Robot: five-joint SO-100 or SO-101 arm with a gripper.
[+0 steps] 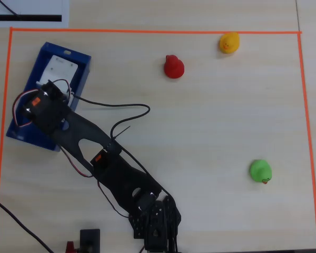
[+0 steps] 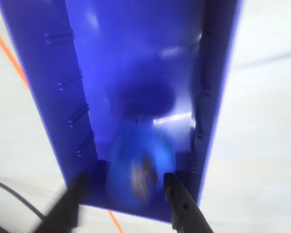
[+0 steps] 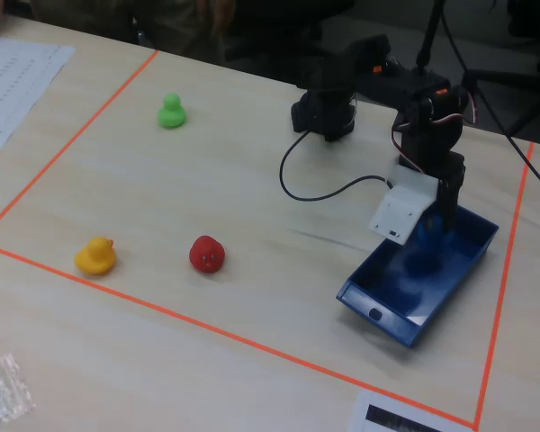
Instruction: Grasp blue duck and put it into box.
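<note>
The blue duck (image 2: 140,165) shows as a bright-blue motion blur inside the dark-blue box (image 2: 53,87), low between my fingers. My gripper (image 2: 121,191) is open, its dark fingertips (image 2: 177,199) apart on either side of the duck; the right one is at the duck's edge. In the fixed view the gripper (image 3: 436,220) hangs over the box (image 3: 378,315), with a blurred blue shape (image 3: 421,259) below it in the tray. In the overhead view the arm's wrist covers most of the box (image 1: 26,134), and the duck is hidden there.
A red duck (image 1: 174,67), a yellow duck (image 1: 229,42) and a green duck (image 1: 260,171) stand on the pale wooden table. Orange tape (image 1: 147,31) frames the work area. A black cable (image 1: 121,108) loops beside the arm.
</note>
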